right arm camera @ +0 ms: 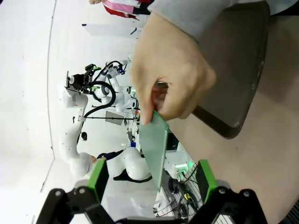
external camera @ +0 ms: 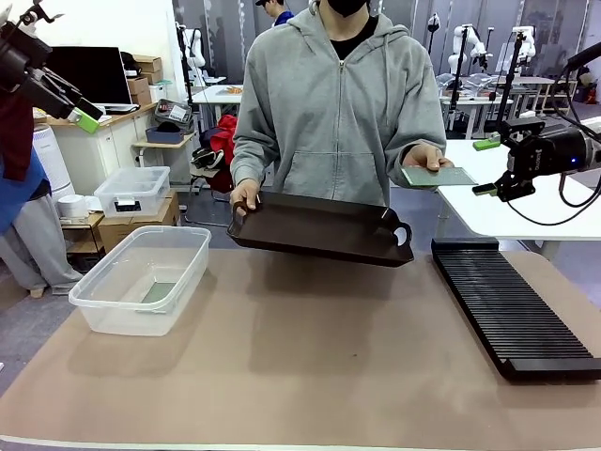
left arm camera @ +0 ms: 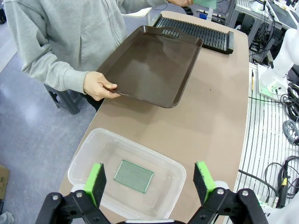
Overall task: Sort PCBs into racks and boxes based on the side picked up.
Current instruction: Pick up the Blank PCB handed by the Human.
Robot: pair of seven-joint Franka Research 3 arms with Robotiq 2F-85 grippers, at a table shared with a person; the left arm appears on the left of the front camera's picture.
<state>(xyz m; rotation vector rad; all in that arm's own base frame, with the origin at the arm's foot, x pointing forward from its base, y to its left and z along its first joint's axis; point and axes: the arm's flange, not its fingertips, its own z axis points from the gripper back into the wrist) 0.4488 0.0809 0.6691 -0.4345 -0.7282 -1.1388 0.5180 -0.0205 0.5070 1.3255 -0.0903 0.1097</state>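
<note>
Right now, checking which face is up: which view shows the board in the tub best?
Left wrist view: it looks down on the PCB lying flat in the tub, grid face up. The front view gives a green patch through its wall; the right wrist view faces the other, hand-held board.

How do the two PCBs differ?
The tub PCB lies flat on the tub floor, untouched; the held PCB is in the air, pinched by the person's hand. The tub PCB is below the left gripper; the held PCB is just ahead of the right gripper, its jaws open. Both are thin green rectangles.
</note>
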